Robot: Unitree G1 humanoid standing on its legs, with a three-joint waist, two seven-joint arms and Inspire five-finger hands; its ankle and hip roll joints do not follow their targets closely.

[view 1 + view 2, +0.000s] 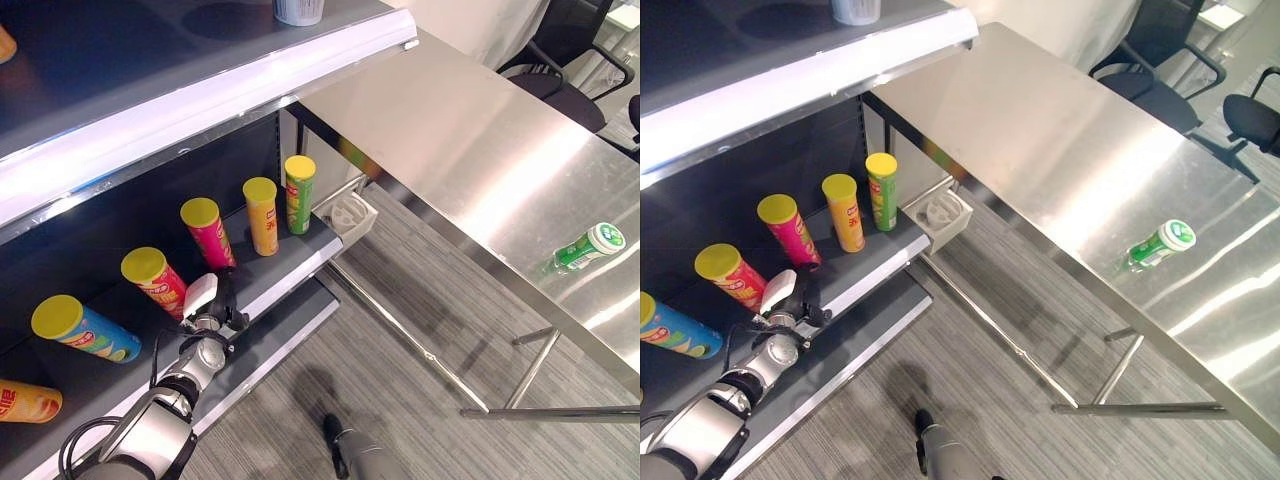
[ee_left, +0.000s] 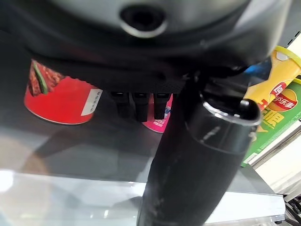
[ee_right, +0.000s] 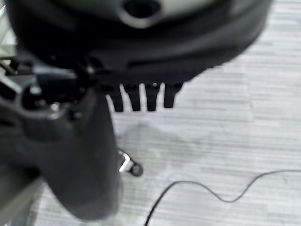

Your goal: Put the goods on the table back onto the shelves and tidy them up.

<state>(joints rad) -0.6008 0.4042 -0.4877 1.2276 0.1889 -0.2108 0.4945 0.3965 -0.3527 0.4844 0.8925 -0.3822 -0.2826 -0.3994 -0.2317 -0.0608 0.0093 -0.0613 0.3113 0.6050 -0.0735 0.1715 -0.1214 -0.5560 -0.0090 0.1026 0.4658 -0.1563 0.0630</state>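
1. Our left hand (image 1: 210,305) sits at the front edge of the lower shelf (image 1: 290,265), just before the red can (image 1: 153,276) and the pink can (image 1: 208,232); its fingers (image 2: 136,104) hang straight and relaxed, and it has hold of nothing.
2. Our right hand (image 3: 141,89) hangs low over the floor (image 3: 235,141), with straight fingers and nothing in it.
3. We see print on the cans and the bottle, but we leave it unread; the red can's label shows a chilli picture in the left wrist view.
4. We see a row of crisp cans with yellow lids on the lower shelf: a blue can (image 1: 85,328), the red can, the pink can, an orange-yellow can (image 1: 262,215) and a green can (image 1: 298,193). All stand on their bases, lids towards us.
5. We see the green bottle (image 1: 583,247) with its white cap on the steel tabletop (image 1: 450,140), near the front edge. It stands on its base, cap up.
6. We note a dark shelf unit with a white front strip, a small white basket (image 1: 348,214) at the shelf's end, grey striped carpet, and black office chairs (image 1: 565,60) beyond the tabletop.
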